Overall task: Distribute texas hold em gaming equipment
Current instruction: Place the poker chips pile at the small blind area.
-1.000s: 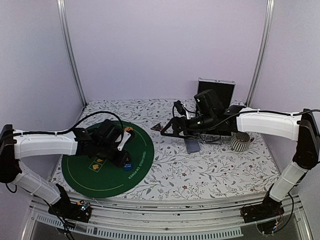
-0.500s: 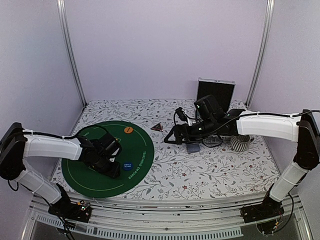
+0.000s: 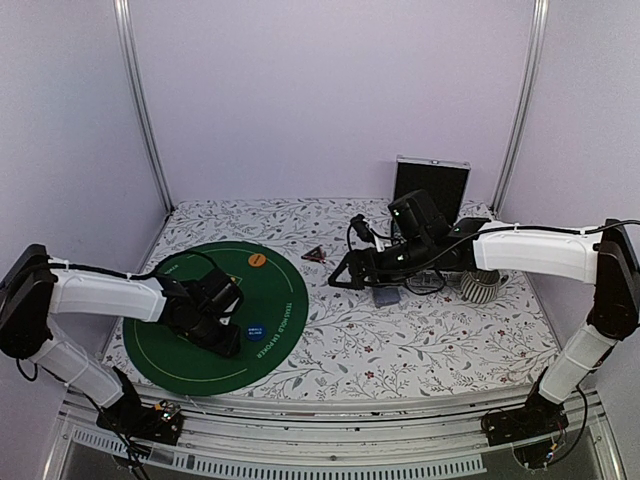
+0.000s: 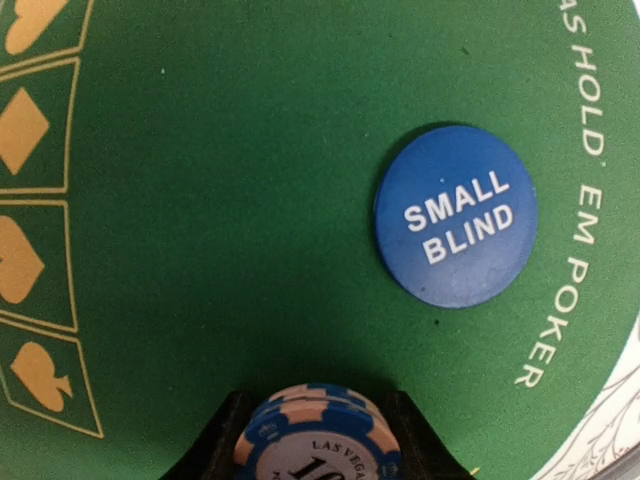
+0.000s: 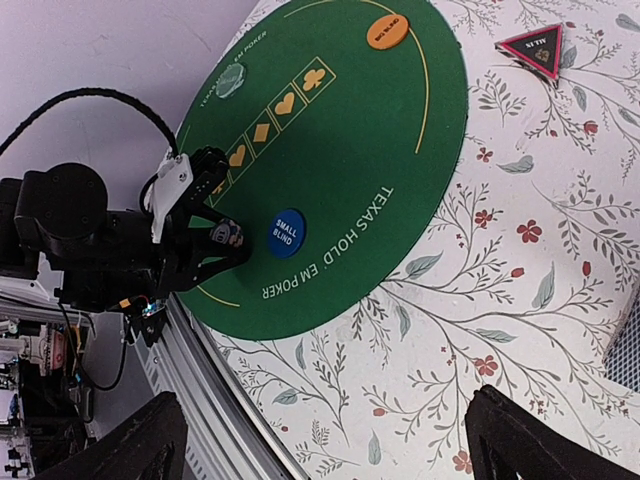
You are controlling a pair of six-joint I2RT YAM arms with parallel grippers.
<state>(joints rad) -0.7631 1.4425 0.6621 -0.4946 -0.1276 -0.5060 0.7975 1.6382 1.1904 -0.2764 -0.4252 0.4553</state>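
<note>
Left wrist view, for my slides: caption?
Left end effector grips striped poker chips over green mat, near the blue Small Blind disc.

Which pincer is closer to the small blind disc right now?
Left. The left pincer, gripping chips, is just beside the disc on the green mat. The right pincer is open, off the mat over the floral cloth.

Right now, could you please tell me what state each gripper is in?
Left gripper: closed on a small stack of poker chips.
Right gripper: open, empty.
</note>
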